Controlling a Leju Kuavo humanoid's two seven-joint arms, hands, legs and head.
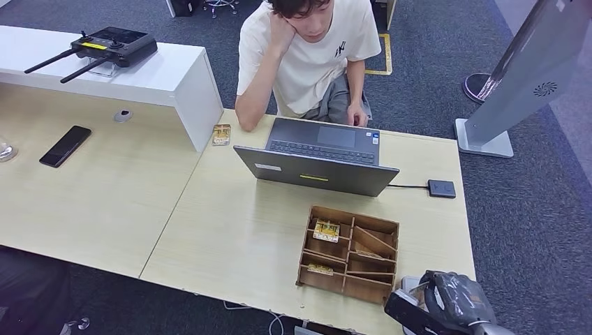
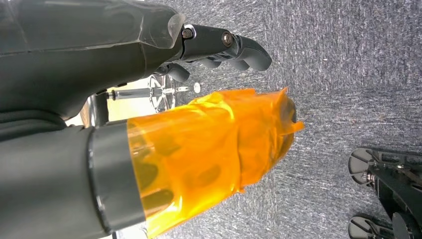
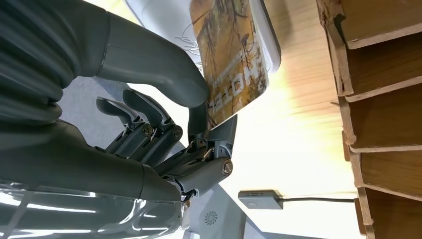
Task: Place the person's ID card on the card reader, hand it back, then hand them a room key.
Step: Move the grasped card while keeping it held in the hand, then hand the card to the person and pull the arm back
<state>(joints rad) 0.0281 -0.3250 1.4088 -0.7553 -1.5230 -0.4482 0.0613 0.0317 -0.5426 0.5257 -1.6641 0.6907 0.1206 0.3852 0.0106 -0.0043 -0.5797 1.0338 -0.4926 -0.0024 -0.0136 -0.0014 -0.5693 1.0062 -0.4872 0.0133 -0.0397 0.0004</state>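
The right robot hand (image 3: 164,144) pinches the room key card (image 3: 231,59) at the tabletop's (image 1: 230,230) five o'clock corner, just beside the wooden organizer (image 1: 349,255); the left robot hand (image 2: 219,50) hangs released.

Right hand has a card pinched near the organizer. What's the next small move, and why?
Probably keep the right hand low and bring the card to the white device beneath it. The card reads HOTEL, so it looks like a room key, and the hand sits low just over that device.
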